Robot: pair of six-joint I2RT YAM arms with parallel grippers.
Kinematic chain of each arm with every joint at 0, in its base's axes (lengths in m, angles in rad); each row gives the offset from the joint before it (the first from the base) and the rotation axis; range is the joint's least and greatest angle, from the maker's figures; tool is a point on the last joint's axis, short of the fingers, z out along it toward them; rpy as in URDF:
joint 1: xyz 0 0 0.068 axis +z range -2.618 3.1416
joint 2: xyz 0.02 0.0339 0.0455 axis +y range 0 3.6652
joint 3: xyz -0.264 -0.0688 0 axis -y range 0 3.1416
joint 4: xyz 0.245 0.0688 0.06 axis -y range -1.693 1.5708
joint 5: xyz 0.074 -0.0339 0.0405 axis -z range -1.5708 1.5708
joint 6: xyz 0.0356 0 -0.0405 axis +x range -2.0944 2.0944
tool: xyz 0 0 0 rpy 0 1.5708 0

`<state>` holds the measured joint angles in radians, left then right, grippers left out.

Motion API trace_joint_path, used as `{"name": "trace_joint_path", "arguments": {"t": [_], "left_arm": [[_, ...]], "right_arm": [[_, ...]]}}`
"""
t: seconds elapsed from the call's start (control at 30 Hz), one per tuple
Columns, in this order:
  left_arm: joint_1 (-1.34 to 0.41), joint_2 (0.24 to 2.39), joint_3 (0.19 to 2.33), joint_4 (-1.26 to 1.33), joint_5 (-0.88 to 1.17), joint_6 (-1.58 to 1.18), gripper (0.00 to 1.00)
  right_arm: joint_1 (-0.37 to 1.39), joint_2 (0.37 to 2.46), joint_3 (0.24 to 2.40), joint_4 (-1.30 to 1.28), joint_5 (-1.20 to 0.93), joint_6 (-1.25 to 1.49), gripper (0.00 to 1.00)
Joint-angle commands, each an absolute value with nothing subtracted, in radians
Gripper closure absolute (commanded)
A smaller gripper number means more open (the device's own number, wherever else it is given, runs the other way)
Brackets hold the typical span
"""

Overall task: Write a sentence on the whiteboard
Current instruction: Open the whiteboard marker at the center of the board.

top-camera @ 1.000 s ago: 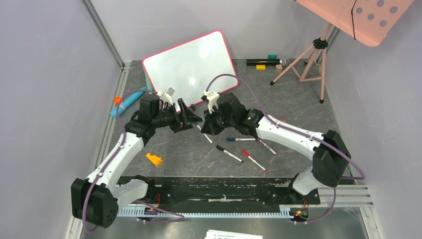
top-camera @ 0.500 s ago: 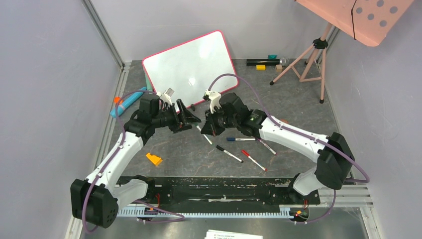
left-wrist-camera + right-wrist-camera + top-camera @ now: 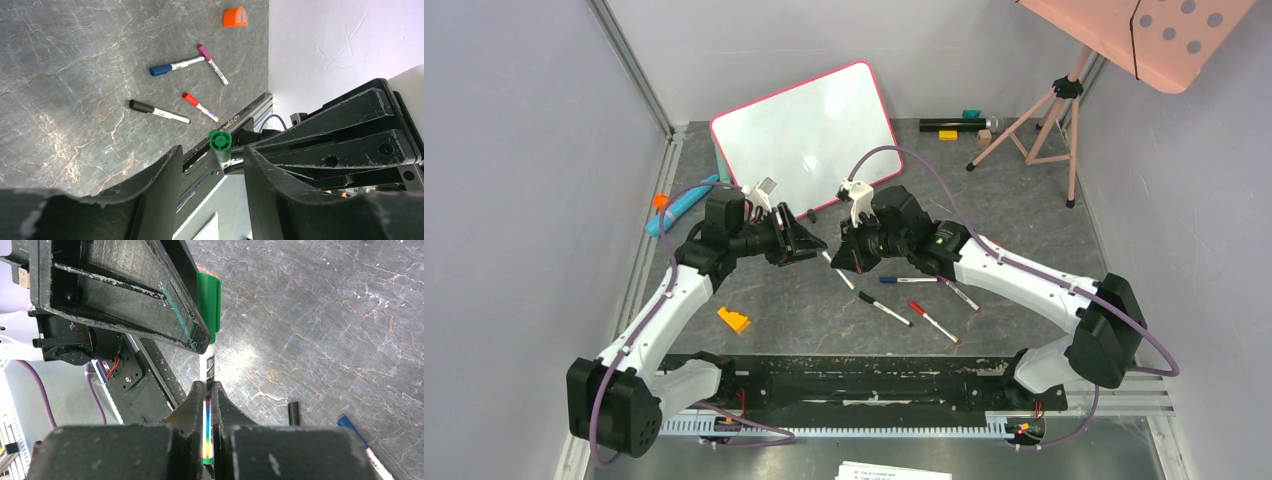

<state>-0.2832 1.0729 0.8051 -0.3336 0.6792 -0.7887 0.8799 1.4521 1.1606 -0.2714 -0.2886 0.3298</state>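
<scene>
R gripper (image 3: 210, 390) pinching green-capped marker (image 3: 209, 362) by barrel; L gripper (image 3: 212, 152) part-spread, straddling its cap (image 3: 220, 140), contact unclear.

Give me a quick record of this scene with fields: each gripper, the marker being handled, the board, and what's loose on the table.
left gripper: open, jaws on either side of the green marker's cap, not clamped
right gripper: shut on the green marker's barrel
green marker: capped, held off the table, cap end toward the left gripper
whiteboard: no writing visible in the top view
loose on table: black marker, blue marker, red marker, purple marker
</scene>
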Motion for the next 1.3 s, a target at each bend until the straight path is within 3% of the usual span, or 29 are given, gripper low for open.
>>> {"name": "trace_joint_path", "arguments": {"t": [0.0,0.1,0.2,0.73,0.8,0.9,1.0,1.03,1.27], "left_arm": [[-0.281,1.063,0.796,-0.288,0.697,-0.824,0.46],[-0.282,1.057,0.803,-0.298,0.689,-0.816,0.47],[-0.282,1.062,0.806,-0.303,0.683,-0.815,0.55],[-0.282,1.086,0.824,-0.322,0.669,-0.797,0.65],[-0.282,1.088,0.824,-0.321,0.67,-0.795,0.71],[-0.282,1.089,0.822,-0.321,0.679,-0.79,0.96],[-0.282,1.076,0.825,-0.321,0.677,-0.79,0.98],[-0.282,1.072,0.825,-0.323,0.674,-0.792,0.98],[-0.282,1.076,0.876,-0.356,0.666,-0.855,0.98]], "right_arm": [[0.882,1.418,1.152,-0.269,-0.288,0.312,1.0],[0.883,1.42,1.153,-0.27,-0.299,0.311,1.0],[0.883,1.424,1.155,-0.269,-0.31,0.308,1.0],[0.882,1.453,1.185,-0.285,-0.345,0.284,1.0],[0.882,1.458,1.191,-0.288,-0.348,0.281,1.0],[0.883,1.466,1.201,-0.291,-0.347,0.278,1.0],[0.882,1.471,1.213,-0.297,-0.331,0.281,1.0],[0.882,1.471,1.216,-0.297,-0.325,0.284,0.96],[0.868,1.425,1.176,-0.238,-0.294,0.343,0.42]]}}
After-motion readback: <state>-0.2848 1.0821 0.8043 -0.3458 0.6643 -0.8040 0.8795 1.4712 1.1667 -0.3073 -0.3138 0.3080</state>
